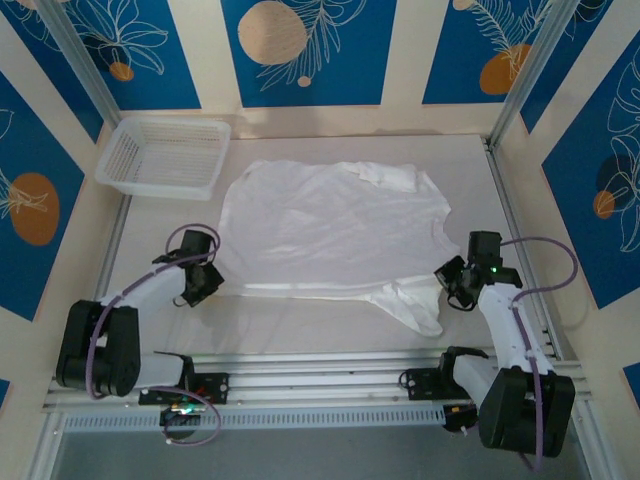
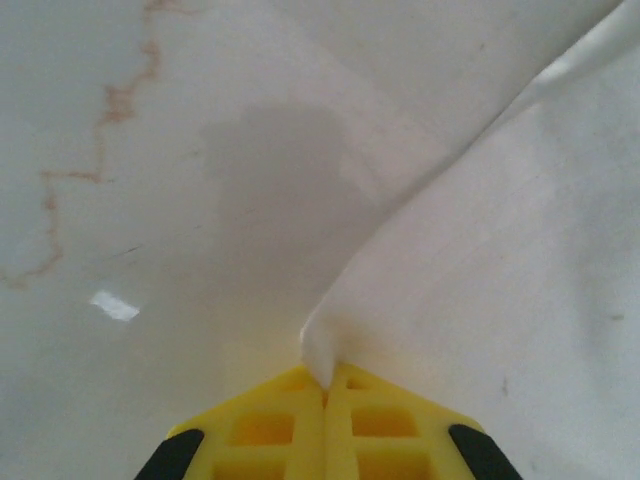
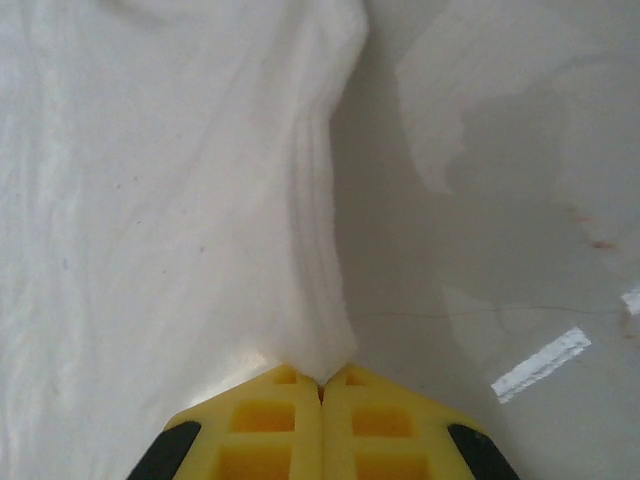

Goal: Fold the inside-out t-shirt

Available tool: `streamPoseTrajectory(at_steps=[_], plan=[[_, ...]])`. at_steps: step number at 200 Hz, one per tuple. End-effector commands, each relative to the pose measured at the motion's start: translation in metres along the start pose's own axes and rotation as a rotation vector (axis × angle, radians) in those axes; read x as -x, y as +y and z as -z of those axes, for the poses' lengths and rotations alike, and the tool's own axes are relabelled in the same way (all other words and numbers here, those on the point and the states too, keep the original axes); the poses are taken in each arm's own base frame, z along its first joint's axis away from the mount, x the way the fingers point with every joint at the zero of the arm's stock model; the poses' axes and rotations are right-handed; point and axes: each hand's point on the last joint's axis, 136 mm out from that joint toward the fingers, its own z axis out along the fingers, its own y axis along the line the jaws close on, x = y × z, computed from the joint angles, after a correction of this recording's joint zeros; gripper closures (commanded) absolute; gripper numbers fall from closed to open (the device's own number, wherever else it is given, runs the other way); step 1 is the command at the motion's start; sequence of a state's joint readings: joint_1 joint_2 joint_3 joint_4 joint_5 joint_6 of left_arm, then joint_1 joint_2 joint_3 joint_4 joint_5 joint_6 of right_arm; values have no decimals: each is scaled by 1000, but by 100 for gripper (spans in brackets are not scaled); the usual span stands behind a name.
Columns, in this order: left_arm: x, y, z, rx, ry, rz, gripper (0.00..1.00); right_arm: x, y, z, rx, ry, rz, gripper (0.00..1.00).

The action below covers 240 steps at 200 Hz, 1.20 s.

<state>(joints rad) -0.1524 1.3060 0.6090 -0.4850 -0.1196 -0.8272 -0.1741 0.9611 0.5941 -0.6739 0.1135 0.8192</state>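
Holding inside-out t-shirt, spread across the table: thin, limp, light, creases easily.
My left gripper is clamped on its 8 o'clock corner, my right gripper on its 4 o'clock edge, perhaps near the shoulder; take edges only, lift together.

Left gripper yellow fingers pinched together on the t-shirt edge (corner lifted slightly), brown-stained table beyond.
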Motion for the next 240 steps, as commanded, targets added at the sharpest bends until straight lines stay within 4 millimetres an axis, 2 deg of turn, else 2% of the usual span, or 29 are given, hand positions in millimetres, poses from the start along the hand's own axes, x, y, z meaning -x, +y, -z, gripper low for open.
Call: streamPoseTrajectory(at_steps=[1,19,32,60,96,123,150,201,240], plan=[[-4,9,17,-12,2,-53,100,-2,-29,5,-80,-29,-46,100],[-8,5,27,-52,13,-77,100,-10,-39,7,-87,-18,-69,100],[-7,-2,33,-91,13,-89,100,-10,-36,10,-61,-27,-72,100],[12,-32,49,-194,-24,-114,100,0,-12,19,14,-23,-52,100],[48,-65,56,-226,-76,-142,100,30,23,23,80,-53,-19,100],[71,-85,50,-215,-95,-157,100,52,45,16,106,-53,0,100],[84,-99,37,-201,-80,-166,100,62,59,6,115,-19,4,100],[100,-105,8,-162,-63,-119,100,85,69,-8,105,-25,5,100],[111,-105,1,-146,-74,-87,100,98,77,-20,93,-9,9,100]])
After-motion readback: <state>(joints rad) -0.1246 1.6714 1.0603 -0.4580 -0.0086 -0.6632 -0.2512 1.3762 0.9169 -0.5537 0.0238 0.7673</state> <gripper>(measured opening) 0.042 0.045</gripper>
